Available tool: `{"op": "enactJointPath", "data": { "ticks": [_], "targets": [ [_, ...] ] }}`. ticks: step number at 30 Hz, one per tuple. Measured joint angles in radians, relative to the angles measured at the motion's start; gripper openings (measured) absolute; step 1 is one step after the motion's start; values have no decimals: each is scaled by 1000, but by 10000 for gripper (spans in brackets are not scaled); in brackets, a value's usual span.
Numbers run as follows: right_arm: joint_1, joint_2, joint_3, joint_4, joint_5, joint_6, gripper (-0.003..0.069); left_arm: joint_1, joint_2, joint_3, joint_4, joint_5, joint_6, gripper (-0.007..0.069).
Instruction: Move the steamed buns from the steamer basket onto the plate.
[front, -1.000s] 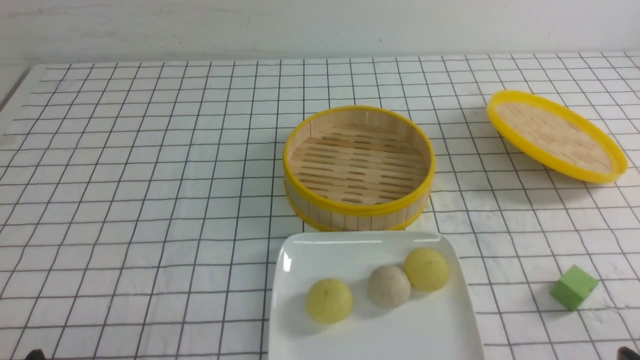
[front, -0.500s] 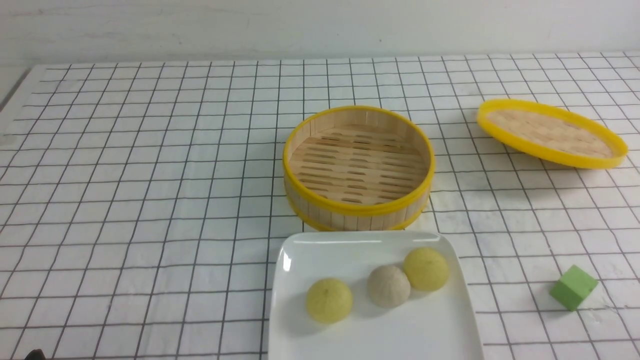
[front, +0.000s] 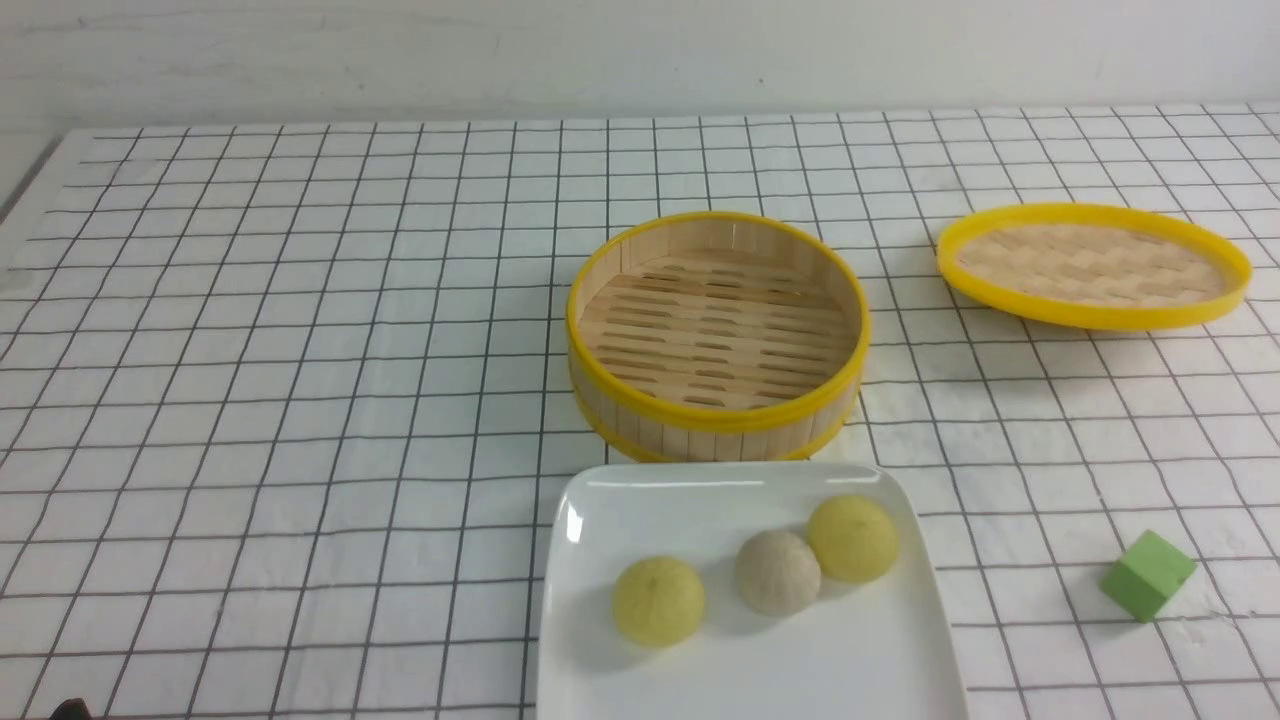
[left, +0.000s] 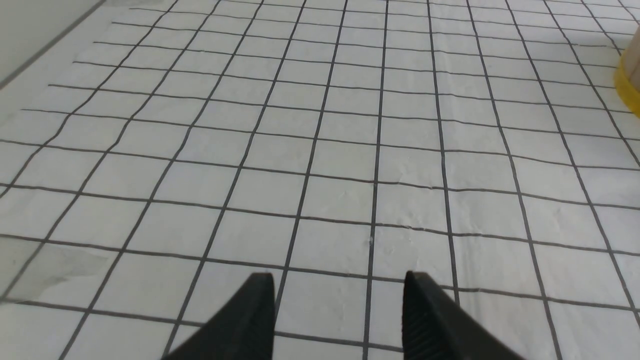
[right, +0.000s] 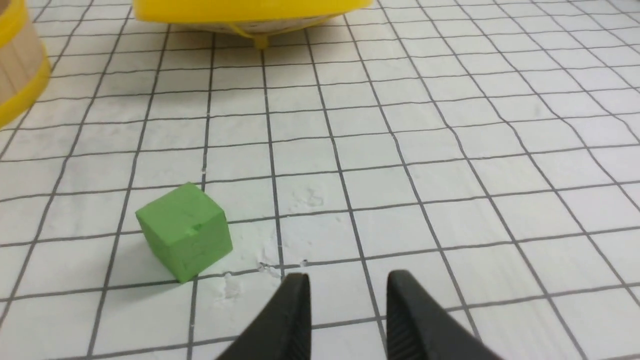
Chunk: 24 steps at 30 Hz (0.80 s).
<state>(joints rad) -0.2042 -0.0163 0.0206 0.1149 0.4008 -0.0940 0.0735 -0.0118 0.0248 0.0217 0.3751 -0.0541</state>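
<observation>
Three steamed buns sit on the white plate (front: 880, 660) at the front: a pale yellow bun (front: 658, 600), a beige bun (front: 777, 572) and a second pale yellow bun (front: 853, 538). The steamer basket (front: 716, 420) stands just behind the plate with nothing on its slatted floor. Its wall also shows in the right wrist view (right: 20, 65) and at the edge of the left wrist view (left: 631, 75). My left gripper (left: 339, 276) is open and empty over bare table. My right gripper (right: 348, 275) is open and empty, close to the green cube.
The shallow yellow-rimmed lid (front: 1095, 265) lies about level at the back right; it also shows in the right wrist view (right: 250, 10). A green cube (front: 1148, 575) sits right of the plate, also seen in the right wrist view (right: 184, 231).
The lid at the back right has swung from steeply tilted to about level and shifted slightly left. Buns, plate, basket and cube have not moved.
</observation>
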Motion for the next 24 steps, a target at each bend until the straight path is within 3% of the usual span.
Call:
{"op": "enactJointPath", "data": {
  "ticks": [10, 17, 24],
  "targets": [
    [-7, 0, 0, 2, 0, 21, 239, 0, 0, 0, 0, 0, 0, 373],
    [-7, 0, 0, -115, -2, 242, 239, 0, 0, 0, 0, 0, 0, 371],
    [-7, 0, 0, -145, -3, 245, 239, 0, 0, 0, 0, 0, 0, 371]
  ]
}}
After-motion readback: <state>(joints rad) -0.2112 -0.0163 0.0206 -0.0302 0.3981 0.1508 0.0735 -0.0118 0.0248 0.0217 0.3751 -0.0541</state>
